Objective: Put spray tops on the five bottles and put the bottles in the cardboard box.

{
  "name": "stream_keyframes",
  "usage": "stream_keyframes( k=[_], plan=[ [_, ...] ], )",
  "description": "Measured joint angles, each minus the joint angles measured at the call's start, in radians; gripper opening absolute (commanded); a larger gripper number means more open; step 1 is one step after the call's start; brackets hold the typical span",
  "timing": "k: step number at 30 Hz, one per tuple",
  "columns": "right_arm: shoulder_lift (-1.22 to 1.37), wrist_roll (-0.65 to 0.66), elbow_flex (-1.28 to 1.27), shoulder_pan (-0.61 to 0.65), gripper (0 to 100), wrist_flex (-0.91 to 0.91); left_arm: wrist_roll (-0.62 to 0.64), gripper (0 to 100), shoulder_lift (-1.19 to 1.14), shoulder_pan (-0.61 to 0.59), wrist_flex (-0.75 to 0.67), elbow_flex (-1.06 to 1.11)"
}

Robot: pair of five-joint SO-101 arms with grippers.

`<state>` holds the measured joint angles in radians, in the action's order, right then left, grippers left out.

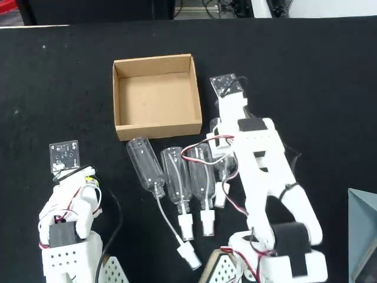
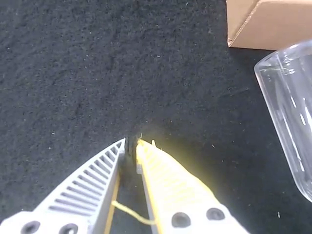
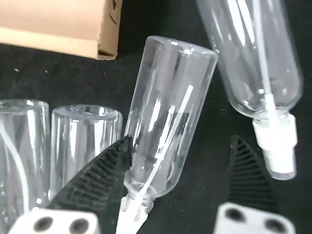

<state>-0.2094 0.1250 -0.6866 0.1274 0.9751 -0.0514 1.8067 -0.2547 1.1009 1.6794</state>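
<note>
Bottles (image 1: 177, 177) lie in a row on the black counter (image 1: 318, 76), their bases near the cardboard box (image 1: 156, 97). Right gripper (image 3: 182, 141) is open astride one bottle (image 3: 170, 107), with neighbours crowding both sides. Left gripper (image 2: 131, 144) is closed on nothing over bare counter, near the leftmost bottle (image 1: 145, 162), whose spray top (image 1: 189, 254) lies apart, trailing its tube (image 1: 168, 221).

Five clear bottles (image 1: 145, 162) are counted on the table. Five white spray tops (image 1: 188, 254) are counted too. One cardboard box (image 1: 158, 127) is seen. Two robot arms (image 1: 259, 159) are counted.
</note>
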Motion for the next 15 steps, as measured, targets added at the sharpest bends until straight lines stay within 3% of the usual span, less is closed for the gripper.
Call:
stream_keyframes(
  k=[9, 15],
  plan=[
    [0.118, 0.000, 0.000, 0.003, 25.3, -0.054, 0.000, 3, 0.000, 0.000, 0.000, 0.000],
    [0.138, 0.000, 0.000, 0.002, 8.6, -0.054, 0.000, 3, 0.000, 0.000, 0.000, 0.000]
  ],
)
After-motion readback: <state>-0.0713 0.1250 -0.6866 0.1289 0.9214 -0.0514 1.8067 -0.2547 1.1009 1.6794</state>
